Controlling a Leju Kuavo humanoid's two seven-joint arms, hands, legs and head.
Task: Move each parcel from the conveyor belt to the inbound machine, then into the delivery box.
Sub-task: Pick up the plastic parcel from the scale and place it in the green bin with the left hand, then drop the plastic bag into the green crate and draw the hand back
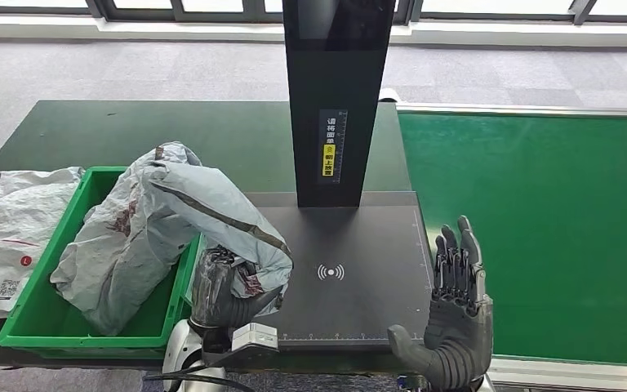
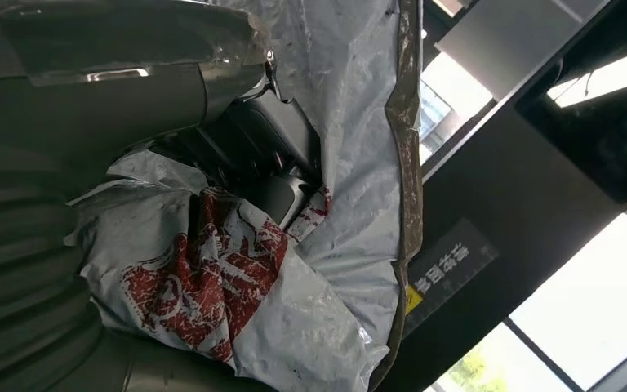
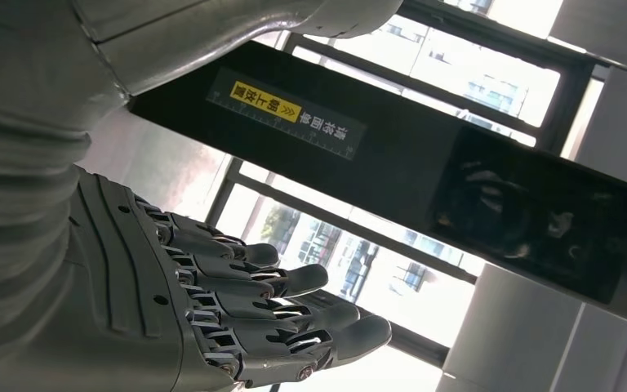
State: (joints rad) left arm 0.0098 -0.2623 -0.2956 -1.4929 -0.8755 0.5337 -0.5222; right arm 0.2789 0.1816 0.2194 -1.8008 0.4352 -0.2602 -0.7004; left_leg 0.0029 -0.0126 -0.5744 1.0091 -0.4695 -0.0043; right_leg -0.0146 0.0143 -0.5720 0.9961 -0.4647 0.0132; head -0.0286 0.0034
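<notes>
Gripping grey parcel (image 1: 163, 229) in left hand (image 1: 224, 290) over green box (image 1: 33, 318); holding right hand (image 1: 453, 314) open, empty.

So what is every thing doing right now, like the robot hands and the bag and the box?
Left robot hand: holds the grey parcel.
Right robot hand: open, holding nothing, fingers pointing up.
Grey parcel: crumpled, draped over the green box's edge, partly inside it.
Green box: has the grey parcel partly in it.
White parcel: lying beside the green box.
Scanner plate: one corner covered by the parcel.
Green conveyor belt: no parcels in view.
</notes>
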